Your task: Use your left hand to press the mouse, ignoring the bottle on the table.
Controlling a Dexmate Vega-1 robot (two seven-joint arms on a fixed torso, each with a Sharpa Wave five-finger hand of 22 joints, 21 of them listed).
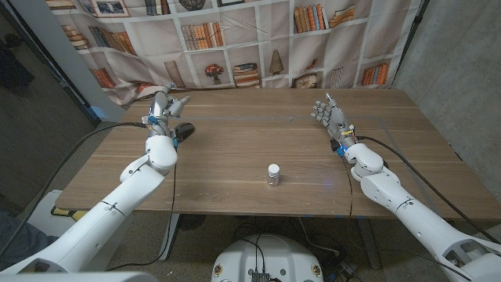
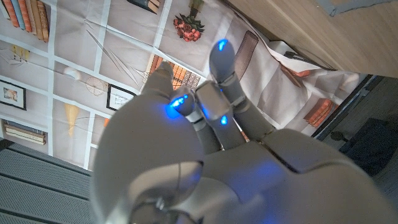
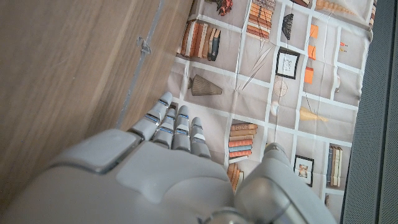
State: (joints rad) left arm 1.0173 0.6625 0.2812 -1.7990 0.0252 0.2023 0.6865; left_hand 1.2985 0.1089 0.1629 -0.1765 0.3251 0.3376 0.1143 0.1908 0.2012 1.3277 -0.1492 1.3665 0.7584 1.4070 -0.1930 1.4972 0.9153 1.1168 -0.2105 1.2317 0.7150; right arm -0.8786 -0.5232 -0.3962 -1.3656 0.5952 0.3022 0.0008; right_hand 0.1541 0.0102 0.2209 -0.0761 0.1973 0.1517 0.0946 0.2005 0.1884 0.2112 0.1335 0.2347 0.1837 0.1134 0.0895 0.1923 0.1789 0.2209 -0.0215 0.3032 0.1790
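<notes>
A black mouse (image 1: pixel 185 130) lies on the wooden table (image 1: pixel 258 141) at the left, partly hidden by my left wrist. My left hand (image 1: pixel 164 106) is raised just behind and to the left of it, fingers apart and pointing up, holding nothing and not touching the mouse. In the left wrist view the left hand (image 2: pixel 205 143) shows from its palm side, its fingers (image 2: pixel 221 59) reaching toward the bookshelf backdrop. My right hand (image 1: pixel 329 115) stands open on the right side of the table, fingers up and empty; the right wrist view shows its palm (image 3: pixel 155 168).
A small white bottle (image 1: pixel 272 174) stands upright near the front middle of the table. A printed bookshelf curtain (image 1: pixel 235 47) hangs behind the far edge. Cables run along both arms over the table's sides.
</notes>
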